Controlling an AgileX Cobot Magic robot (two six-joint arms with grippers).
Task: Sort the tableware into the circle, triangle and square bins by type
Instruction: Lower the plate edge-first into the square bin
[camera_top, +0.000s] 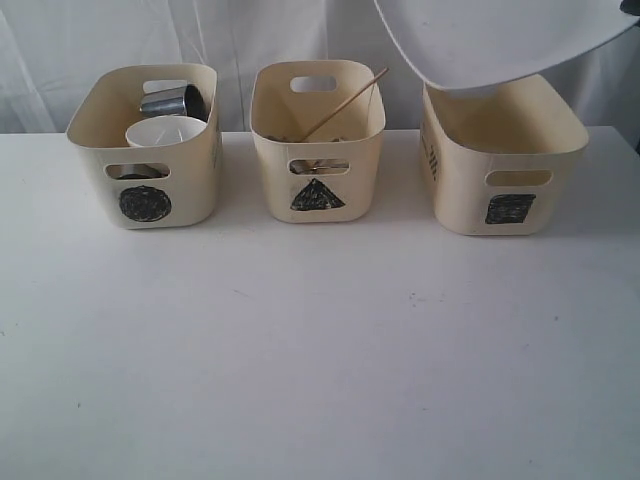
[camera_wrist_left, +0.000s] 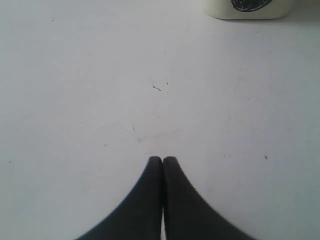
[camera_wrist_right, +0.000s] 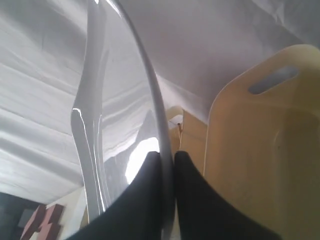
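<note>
The large white plate (camera_top: 500, 38) hangs tilted above the square bin (camera_top: 505, 160) at the right. In the right wrist view my right gripper (camera_wrist_right: 167, 156) is shut on the plate's rim (camera_wrist_right: 150, 90), with the square bin's cream wall (camera_wrist_right: 260, 150) just beside it. The circle bin (camera_top: 145, 145) on the left holds a steel mug (camera_top: 172, 100) and a white bowl (camera_top: 165, 132). A wooden chopstick (camera_top: 345, 103) sticks out of the triangle bin (camera_top: 317, 140) in the middle. My left gripper (camera_wrist_left: 162, 159) is shut and empty above the bare table, with the circle bin's foot (camera_wrist_left: 247, 9) ahead of it.
The white table (camera_top: 300, 350) stretches in front of the three bins. A white cloth backdrop (camera_top: 50, 50) hangs behind them. Neither arm shows in the exterior view.
</note>
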